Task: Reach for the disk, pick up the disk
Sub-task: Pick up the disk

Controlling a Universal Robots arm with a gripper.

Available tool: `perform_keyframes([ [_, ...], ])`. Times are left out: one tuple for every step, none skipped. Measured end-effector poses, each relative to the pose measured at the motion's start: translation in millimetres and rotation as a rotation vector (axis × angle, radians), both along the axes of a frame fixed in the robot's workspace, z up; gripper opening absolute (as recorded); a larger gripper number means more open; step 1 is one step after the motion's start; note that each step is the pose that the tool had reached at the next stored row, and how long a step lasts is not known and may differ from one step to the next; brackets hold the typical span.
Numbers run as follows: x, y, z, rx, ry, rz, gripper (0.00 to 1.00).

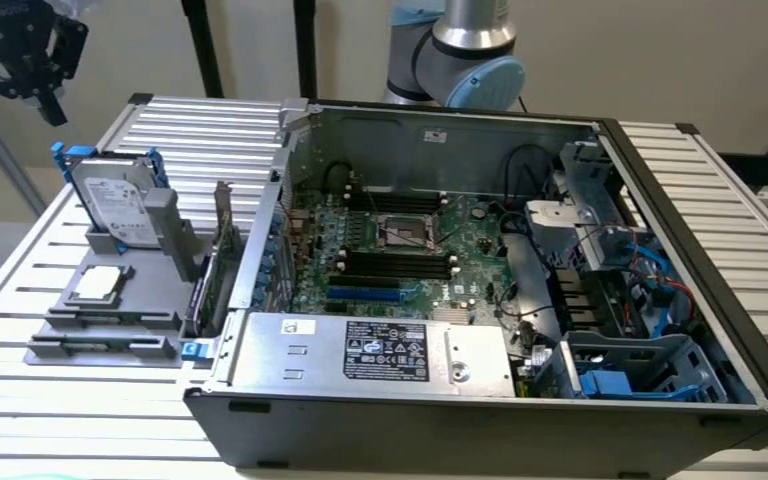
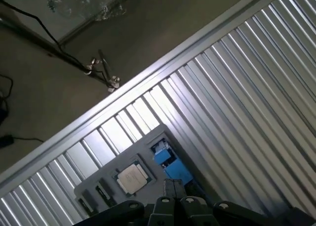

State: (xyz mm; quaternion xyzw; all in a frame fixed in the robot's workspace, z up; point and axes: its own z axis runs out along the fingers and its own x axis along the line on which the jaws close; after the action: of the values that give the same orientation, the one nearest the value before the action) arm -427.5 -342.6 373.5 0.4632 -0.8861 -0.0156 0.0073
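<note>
The disk is a silver-grey hard drive with a white label in a blue carrier. It stands on edge in a slot of the grey holder tray at the exterior view's left. My black gripper hangs high above the table, up and to the exterior view's left of the disk and well apart from it. In the wrist view the gripper has its fingers pressed together, shut on nothing. Far below them the disk's blue carrier shows end-on.
A small square processor chip lies on the grey tray. An open computer case with a labelled power-supply box takes up the middle of the ribbed metal table. A card stands beside the case wall.
</note>
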Motion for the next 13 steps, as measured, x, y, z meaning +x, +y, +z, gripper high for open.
perform_keyframes([
  [0.0, 0.0, 0.0, 0.0000, -0.0003, 0.018, 0.11],
  [0.0, 0.0, 0.0, 0.0000, -0.0006, 0.036, 0.11],
  [0.0, 0.0, 0.0, 0.0000, -0.0009, 0.054, 0.11],
  [0.0, 0.0, 0.0, 0.0000, -0.0013, 0.072, 0.11],
  [0.0, 0.0, 0.0, 0.0000, -0.0017, 0.090, 0.11],
  [0.0, 0.0, 0.0, 0.0000, -0.0020, 0.108, 0.11],
  [0.0, 0.0, 0.0, 0.0000, -0.0024, 0.126, 0.11],
  [0.0, 0.0, 0.0, 0.0000, -0.0029, 0.145, 0.11],
  [0.0, 0.0, 0.0, 0.0000, -0.0034, 0.163, 0.11],
  [0.0, 0.0, 0.0, 0.0000, -0.0038, 0.181, 0.11],
  [0.0, 0.0, 0.0, 0.0000, -0.0042, 0.199, 0.11],
  [0.0, 0.0, 0.0, 0.0000, -0.0047, 0.218, 0.11],
  [0.0, 0.0, 0.0, 0.0000, -0.0050, 0.236, 0.11],
])
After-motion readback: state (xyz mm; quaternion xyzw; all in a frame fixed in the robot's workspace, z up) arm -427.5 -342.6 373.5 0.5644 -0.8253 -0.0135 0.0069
